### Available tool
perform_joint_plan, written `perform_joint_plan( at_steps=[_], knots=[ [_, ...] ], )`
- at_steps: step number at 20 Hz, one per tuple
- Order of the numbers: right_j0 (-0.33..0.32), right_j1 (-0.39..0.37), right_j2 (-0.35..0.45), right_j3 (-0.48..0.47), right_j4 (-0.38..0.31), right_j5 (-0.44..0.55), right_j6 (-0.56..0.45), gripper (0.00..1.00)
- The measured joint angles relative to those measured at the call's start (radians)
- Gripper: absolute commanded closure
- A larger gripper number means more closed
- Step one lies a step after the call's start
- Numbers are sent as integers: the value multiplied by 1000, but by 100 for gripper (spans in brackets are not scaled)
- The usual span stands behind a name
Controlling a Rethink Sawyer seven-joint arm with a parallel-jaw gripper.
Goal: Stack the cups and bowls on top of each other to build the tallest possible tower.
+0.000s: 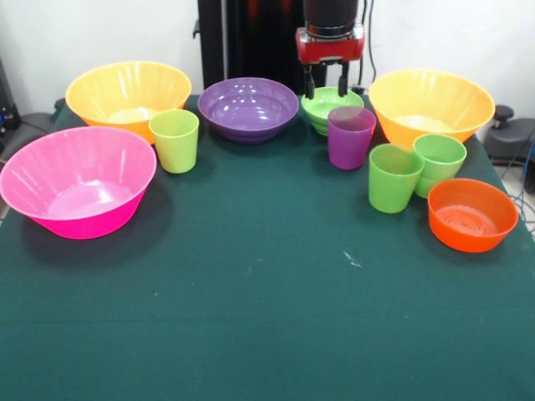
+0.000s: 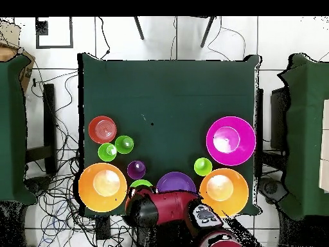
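Small green bowl [image 1: 332, 106]: far edge of table [image 1: 251, 317], between purple bowl [image 1: 248, 107] and orange-yellow bowl [image 1: 430, 104], just behind purple cup [image 1: 350, 136]. Looks to hold another green piece nested inside; cannot tell which. Glossy thin plastic, judged light, stiff, slippery. Best taken by pinching the rim wall. Hand [image 1: 326, 83] directly above, fingers fully open astride the far rim, nothing gripped. No tower standing yet.
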Motion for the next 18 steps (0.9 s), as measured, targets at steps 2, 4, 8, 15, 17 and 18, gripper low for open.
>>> perform_joint_plan(
  at_steps=[2,4,8,15,17,18],
  knots=[
    [-14,7,3,0,0,0,0,0],
    [-28,13,4,-1,0,0,0,0],
    [-43,30,4,-6,-2,0,0,0],
    [-76,66,11,-16,-16,0,0,0],
    [-82,64,14,-16,-17,0,0,0],
    [-86,62,17,-16,-17,0,0,0]
  ],
)
